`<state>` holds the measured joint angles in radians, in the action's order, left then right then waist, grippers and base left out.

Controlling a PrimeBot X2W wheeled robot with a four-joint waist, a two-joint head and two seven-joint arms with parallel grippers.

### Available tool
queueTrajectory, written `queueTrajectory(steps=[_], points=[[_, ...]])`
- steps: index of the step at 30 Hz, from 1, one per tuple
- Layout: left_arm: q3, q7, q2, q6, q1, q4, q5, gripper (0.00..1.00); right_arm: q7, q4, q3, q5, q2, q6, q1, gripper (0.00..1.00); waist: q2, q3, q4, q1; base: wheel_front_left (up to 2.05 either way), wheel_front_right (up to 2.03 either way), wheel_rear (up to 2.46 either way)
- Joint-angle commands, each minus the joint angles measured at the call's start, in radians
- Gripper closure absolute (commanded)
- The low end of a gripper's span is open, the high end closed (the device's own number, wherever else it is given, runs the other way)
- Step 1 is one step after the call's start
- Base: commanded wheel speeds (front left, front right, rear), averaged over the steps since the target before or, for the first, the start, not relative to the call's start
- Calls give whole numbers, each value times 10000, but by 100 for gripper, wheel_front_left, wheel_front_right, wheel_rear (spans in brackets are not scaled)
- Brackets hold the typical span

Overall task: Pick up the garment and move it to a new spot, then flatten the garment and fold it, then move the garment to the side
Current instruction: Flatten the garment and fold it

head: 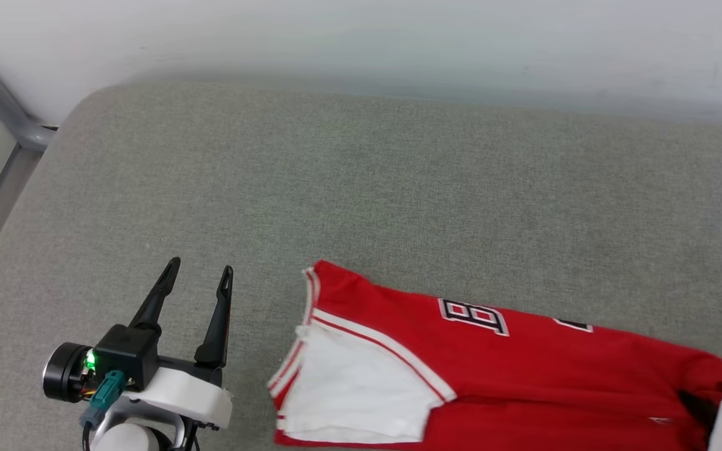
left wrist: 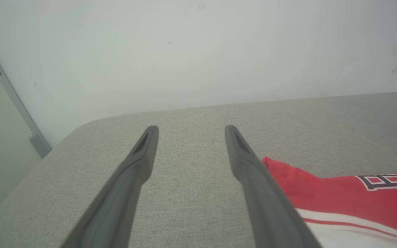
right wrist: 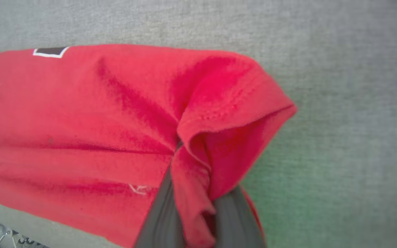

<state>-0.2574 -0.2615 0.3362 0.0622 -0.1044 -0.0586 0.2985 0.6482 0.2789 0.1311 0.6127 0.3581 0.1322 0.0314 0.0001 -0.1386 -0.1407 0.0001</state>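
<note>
The grey cushion (head: 398,188) lies bare across its whole back half, from the rounded back left corner to the right edge, giving wide room to pass. A pale wall (head: 361,44) closes off the back edge, and a grey metal tube (head: 4,106) stands just beyond the back left corner. Toward the front, the garment (head: 524,369) fills the stretch from the middle to the right edge, where the right gripper (right wrist: 191,206) pinches a fold that seems to stand up off the cushion. Near the front left corner the left gripper (head: 202,265), jaws apart, leaves a narrow bare strip beside the garment.
</note>
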Motion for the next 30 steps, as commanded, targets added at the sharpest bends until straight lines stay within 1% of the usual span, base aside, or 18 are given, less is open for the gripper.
queueTrajectory(steps=[1, 7, 10, 15, 22, 26, 30], points=[[25, -49, -62, -33, 137, -11, -61, 0, -119, 182, 134, -143, 269, -29, -47, 100, -1, 33, 22, -1, 0, 0, 0], [164, -49, -171, -155, 182, -61, -187, 0, -629, 720, 675, -449, 1128, -26, 228, 100, -1, 127, 82, -1, 0, 0, 0], [200, -49, -206, -198, 245, -115, -244, 0, -873, 1059, 817, -758, 1345, -25, 333, 100, -1, 223, 98, -1, 0, 0, 0], [254, -50, -317, -272, 339, -177, -299, 0, -960, 1049, 789, -645, 1184, -23, 442, 100, -1, 415, 138, -1, 0, 0, 0], [317, -48, -420, -344, 609, -327, -275, 0, -813, 211, 323, -681, 1048, -21, -31, 100, -1, 902, 236, -1, 0, 0, 0], [368, -48, -451, -383, 766, -350, -250, 0, -280, -614, 146, -554, 856, -20, -430, 100, -1, 1203, 253, -1, 0, 0, 0], [421, -48, -453, -414, 829, -318, -247, 0, 441, -1592, -131, -260, 488, -20, -688, 100, -1, 1375, 236, -1, 0, 0, 0]])
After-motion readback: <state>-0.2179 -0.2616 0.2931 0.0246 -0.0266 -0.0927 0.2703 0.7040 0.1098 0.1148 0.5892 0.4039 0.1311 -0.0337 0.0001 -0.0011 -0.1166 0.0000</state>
